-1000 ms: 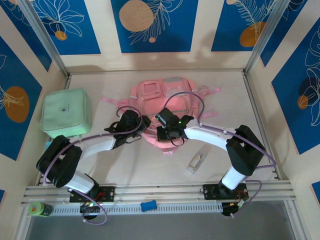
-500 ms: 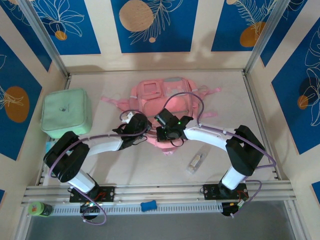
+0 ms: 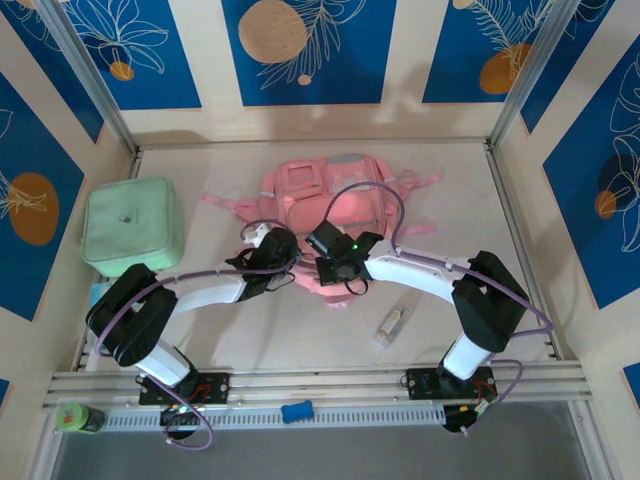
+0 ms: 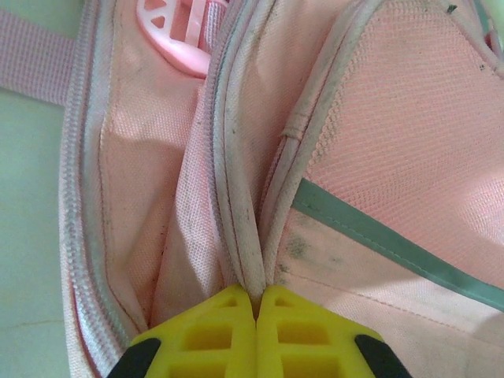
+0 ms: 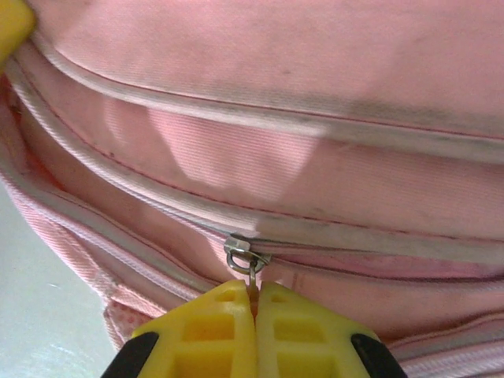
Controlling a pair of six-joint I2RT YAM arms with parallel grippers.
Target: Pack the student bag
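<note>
Left gripper (image 4: 256, 303): clenched hard on a fold of grubby white piping at the near edge of the student bag (image 3: 335, 195), yellow fingertips pressed together with the cord squeezed between them. Probably meant as an anchor for the zip run. Risk on this side: thin, rounded piping, easy to lose from such a narrow pinch under a counter-pull, with the fabric then bunching and trailing the slider instead of parting.

Further right, right gripper (image 5: 253, 303): closed on the small metal zip pull (image 5: 252, 272), catching only its lower tip, with the slider (image 5: 238, 250) just above. Risks here:
- slipping off on any tug away from the line of the track
- jamming on slack cloth drawn into the teeth
- dragging the whole bag across the table (image 3: 300, 345) on loss of the other hold

Also a chance of wrist meeting wrist, given how near both sit over the same edge.

As for the bag: a pink fabric backpack, lying flat mid-table toward the back wall, well right of the mint-green soft case (image 3: 132, 238) and up-left of a small clear packet (image 3: 393, 325).
- Straps splayed out to left and right.
- Square window pocket on the front at upper left, grey-white panel at the top.
- Close up: soft, slack woven cloth, soiled white piping, a grey-green trim band.
- Hard to tell how far open along the zip.
</note>
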